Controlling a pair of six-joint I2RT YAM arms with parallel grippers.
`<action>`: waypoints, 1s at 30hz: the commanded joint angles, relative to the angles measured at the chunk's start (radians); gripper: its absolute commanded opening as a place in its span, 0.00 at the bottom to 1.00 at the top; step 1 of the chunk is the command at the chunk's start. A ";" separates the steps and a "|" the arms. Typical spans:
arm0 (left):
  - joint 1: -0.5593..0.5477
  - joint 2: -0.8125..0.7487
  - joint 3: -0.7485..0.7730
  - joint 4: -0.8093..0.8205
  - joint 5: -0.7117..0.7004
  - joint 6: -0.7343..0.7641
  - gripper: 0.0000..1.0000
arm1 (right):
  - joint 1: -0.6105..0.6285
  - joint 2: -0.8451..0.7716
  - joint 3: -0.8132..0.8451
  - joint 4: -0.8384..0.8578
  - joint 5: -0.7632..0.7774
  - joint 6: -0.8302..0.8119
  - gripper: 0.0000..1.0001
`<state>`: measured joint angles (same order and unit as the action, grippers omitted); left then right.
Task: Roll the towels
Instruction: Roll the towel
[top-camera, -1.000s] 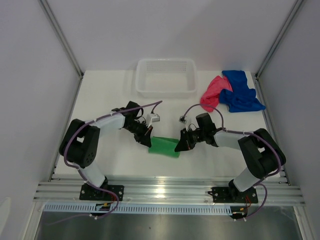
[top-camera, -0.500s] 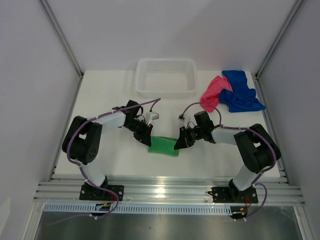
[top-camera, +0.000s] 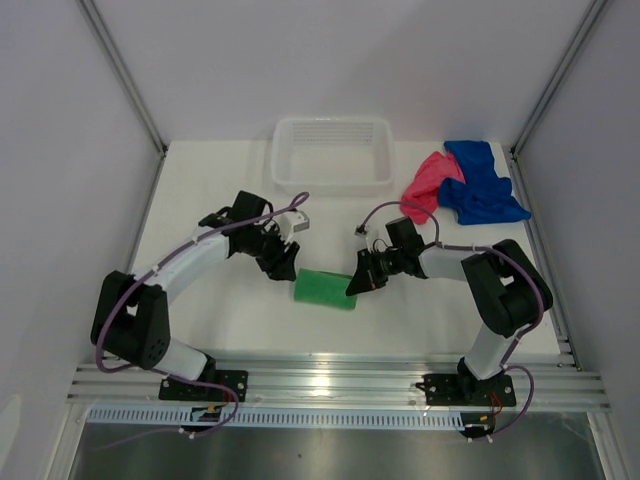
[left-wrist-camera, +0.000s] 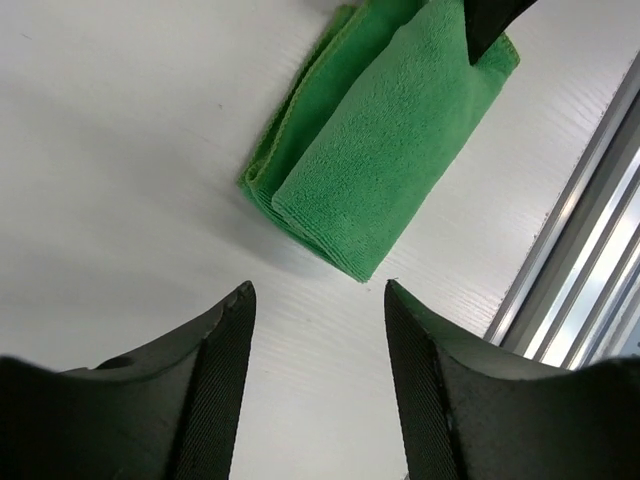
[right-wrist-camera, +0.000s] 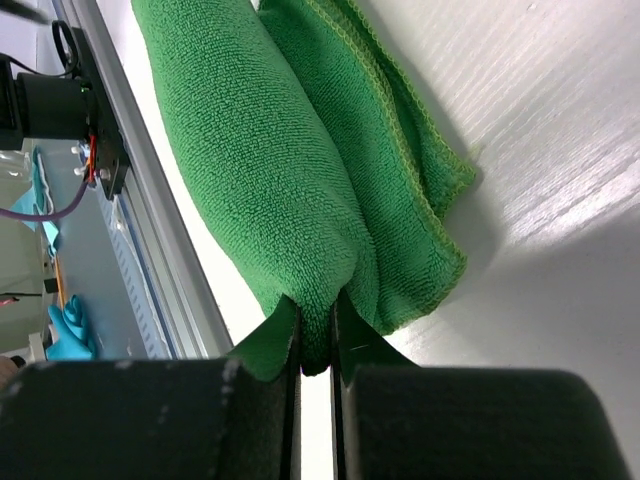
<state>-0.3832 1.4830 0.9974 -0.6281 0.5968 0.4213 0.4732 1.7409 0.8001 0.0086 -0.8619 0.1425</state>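
The green towel (top-camera: 326, 290) lies on the white worktop (top-camera: 210, 190) near its front middle, at 6 o'clock from the white slotted basket (top-camera: 332, 185). It is a short, thick roll with its long axis running from 9 to 3 o'clock in the overhead view. The left wrist view shows the folded layers and a loose flap along one side of it (left-wrist-camera: 380, 150).

The left fingers (left-wrist-camera: 225, 340) are spread apart with nothing between them. They hover just off the 9 o'clock end of the roll without touching it, and bare worktop shows in the gap. In the overhead view they sit at about 10 o'clock from the towel (top-camera: 283, 268).

The right fingers (right-wrist-camera: 365, 352) are pressed together on the 3 o'clock end of the green towel, pinching a fold of its edge, with cloth bulging out on either side of the grip. From above they meet the roll at its right end (top-camera: 357, 283).

The pink-red towel (top-camera: 425, 185) and the blue towel (top-camera: 482, 185) lie crumpled and touching each other at the 2 o'clock corner of the worktop, the blue one farther right and well apart from both arms. An aluminium rail (top-camera: 330, 380) runs along the 6 o'clock edge
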 joint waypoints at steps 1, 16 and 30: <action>-0.009 -0.064 0.056 -0.041 -0.028 0.057 0.58 | -0.004 0.026 0.042 -0.047 0.067 -0.001 0.00; -0.233 0.204 0.205 0.041 -0.161 0.011 0.54 | -0.010 0.060 0.083 -0.076 0.052 -0.007 0.10; -0.218 0.411 0.270 -0.004 -0.252 -0.070 0.37 | -0.024 -0.041 0.111 -0.156 0.252 0.060 0.35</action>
<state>-0.6106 1.8507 1.2572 -0.6098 0.4229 0.3634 0.4599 1.7634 0.8917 -0.0933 -0.7776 0.1947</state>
